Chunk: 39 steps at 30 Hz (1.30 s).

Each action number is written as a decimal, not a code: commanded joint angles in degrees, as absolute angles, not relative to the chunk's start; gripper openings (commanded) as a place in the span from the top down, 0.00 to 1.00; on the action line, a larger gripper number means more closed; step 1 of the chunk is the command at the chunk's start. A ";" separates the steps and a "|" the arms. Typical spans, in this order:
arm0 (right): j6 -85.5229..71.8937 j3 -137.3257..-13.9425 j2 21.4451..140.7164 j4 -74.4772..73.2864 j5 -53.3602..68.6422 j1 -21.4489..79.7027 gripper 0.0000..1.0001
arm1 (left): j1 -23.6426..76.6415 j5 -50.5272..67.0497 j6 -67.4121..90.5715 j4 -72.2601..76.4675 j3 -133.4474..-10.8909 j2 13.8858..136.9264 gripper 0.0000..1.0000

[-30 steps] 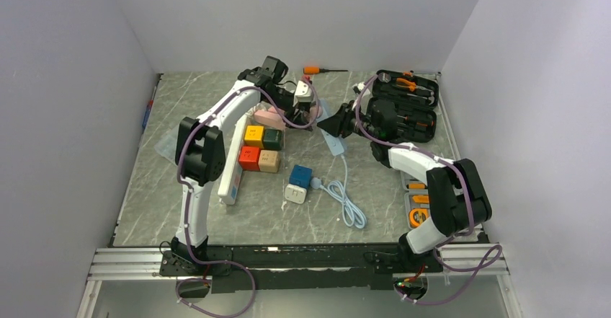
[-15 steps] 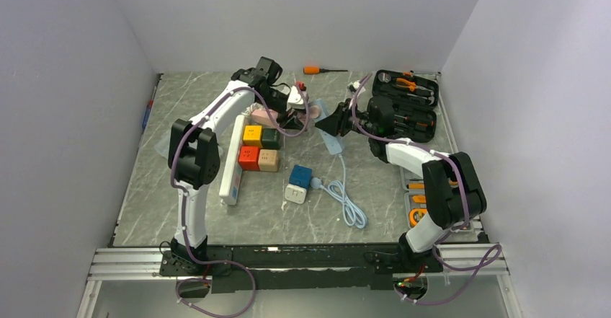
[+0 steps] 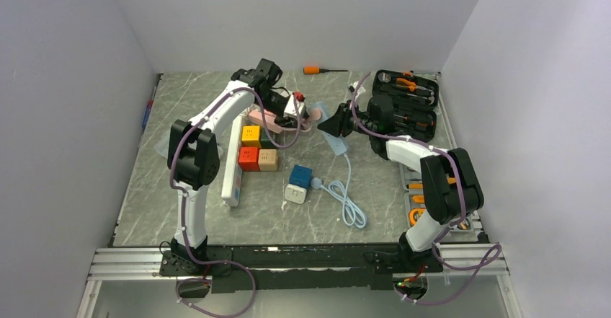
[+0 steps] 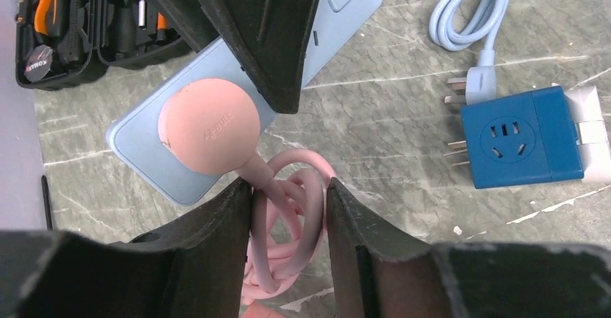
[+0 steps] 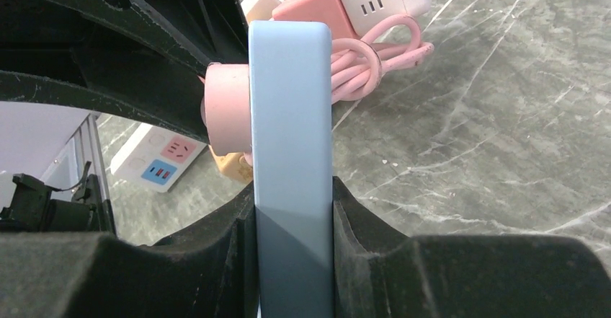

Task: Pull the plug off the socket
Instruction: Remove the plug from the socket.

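Holding the blue socket strip [image 5: 290, 102] on edge, your right gripper [image 5: 292, 188] had both fingers pressed flat against its faces. The pink plug [image 4: 209, 125] was seated in that strip, toward the back of the table [image 3: 166, 202]. Your left gripper [image 4: 288, 188] straddled the pink cord [image 4: 311, 213] just below the plug. Whether it actually pinched the cord, I could not tell.

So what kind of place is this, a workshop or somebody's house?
Probably a robot test lab: two arms bolted to a metal rail, plain white walls boxing in the table, and practice props like coloured cubes and a tool case.
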State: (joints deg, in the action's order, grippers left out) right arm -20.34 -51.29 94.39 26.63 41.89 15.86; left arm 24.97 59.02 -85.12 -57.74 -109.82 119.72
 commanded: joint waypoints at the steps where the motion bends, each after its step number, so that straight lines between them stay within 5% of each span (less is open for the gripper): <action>1: -19.40 -50.11 92.19 39.11 28.45 13.27 1.00 | 26.90 67.35 -83.70 -67.74 -109.53 114.17 1.00; 4: -17.89 -49.04 89.61 39.94 29.09 15.41 1.00 | 26.41 67.38 -78.48 -64.41 -109.53 115.25 1.00; 6: -16.31 -48.37 88.11 40.07 28.93 17.12 1.00 | 25.99 67.40 -73.92 -62.37 -110.90 116.67 0.90; 11: -15.10 -47.29 85.49 40.62 28.55 19.62 1.00 | 23.68 70.61 -62.06 -57.31 -114.78 120.17 0.26; 12: -15.30 -47.29 85.24 40.91 28.81 19.71 1.00 | 23.31 71.33 -60.19 -55.91 -114.73 120.31 0.21; 26: -16.34 -50.27 84.51 41.56 32.71 23.11 1.00 | 22.94 78.27 -60.53 -63.69 -119.79 125.68 0.19; 36: -19.33 -50.27 82.60 43.73 36.19 24.28 1.00 | 22.76 79.26 -61.09 -64.17 -121.36 127.75 0.46; 39: -20.10 -50.12 82.48 45.02 37.23 24.72 1.00 | 22.85 78.97 -61.10 -63.67 -120.61 127.79 0.43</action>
State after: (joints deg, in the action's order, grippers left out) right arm -17.08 -46.22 87.29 31.18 29.65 22.28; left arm 21.54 75.29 -61.10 -63.96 -119.61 127.15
